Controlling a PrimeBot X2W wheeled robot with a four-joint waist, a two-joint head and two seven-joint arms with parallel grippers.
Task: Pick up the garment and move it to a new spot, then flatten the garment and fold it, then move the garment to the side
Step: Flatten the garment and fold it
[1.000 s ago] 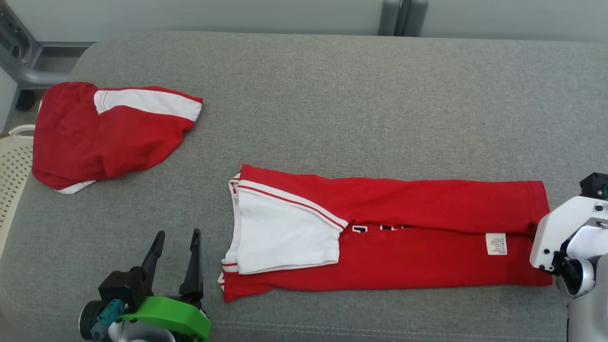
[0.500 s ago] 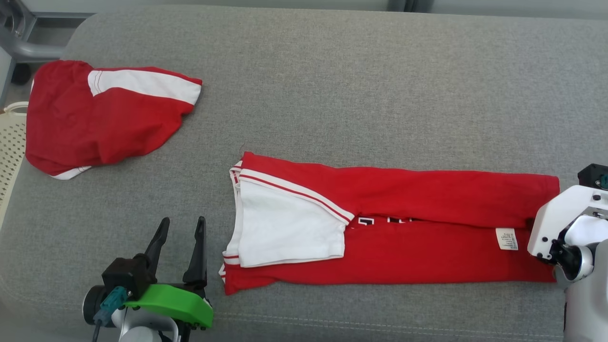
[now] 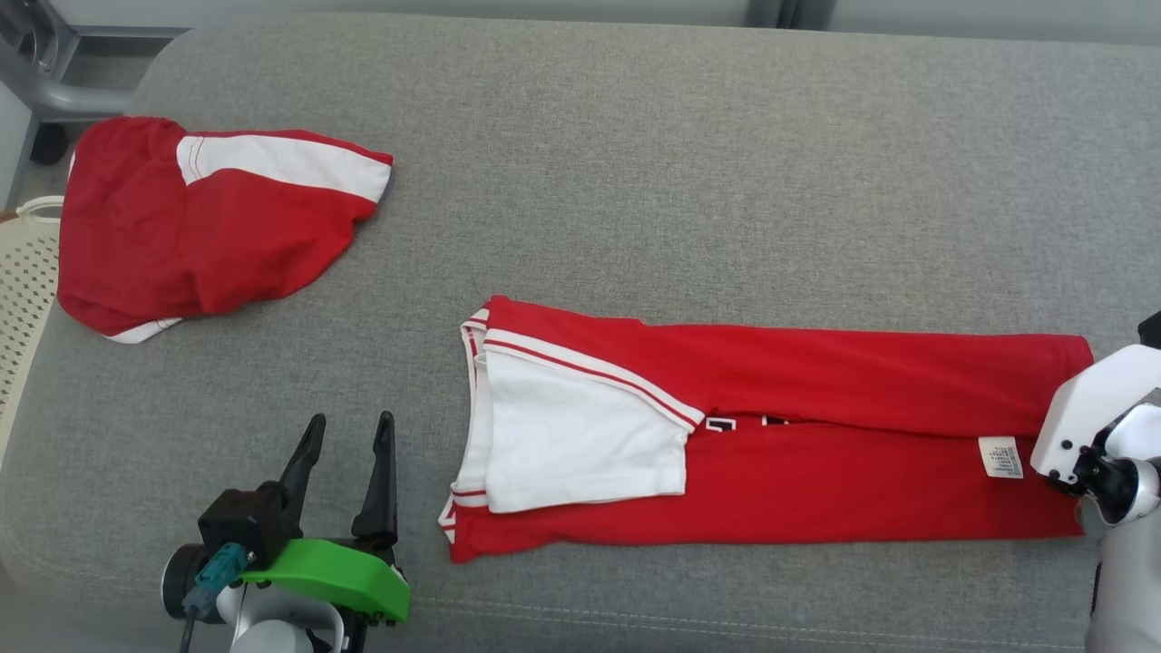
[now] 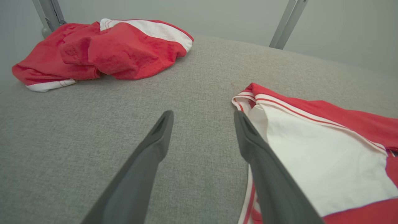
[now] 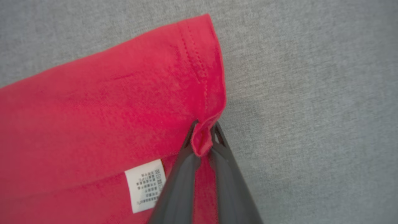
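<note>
The garment (image 3: 816,435) is a red shirt folded into a long strip across the grey surface, with a white sleeve (image 3: 580,435) lying on its left end. In the right wrist view my right gripper (image 5: 204,127) is shut on a pinched fold of the garment's (image 5: 108,109) hem, next to a white care label (image 5: 144,183). In the head view that arm's white wrist housing (image 3: 1088,408) covers the garment's right end. My left gripper (image 3: 351,419) stands open just left of the collar end; in the left wrist view it (image 4: 202,114) holds nothing, and the garment (image 4: 311,149) lies beside the right finger.
A second red and white garment (image 3: 209,236) lies bunched at the far left of the grey padded surface (image 3: 680,181); it also appears in the left wrist view (image 4: 102,49). A cream perforated basket (image 3: 23,299) sits beyond the left edge. Grey metal frame legs (image 4: 287,23) stand behind.
My right gripper has shut on the garment's hem at its right end. The head view has shifted a little. My left gripper has stayed open in place.
</note>
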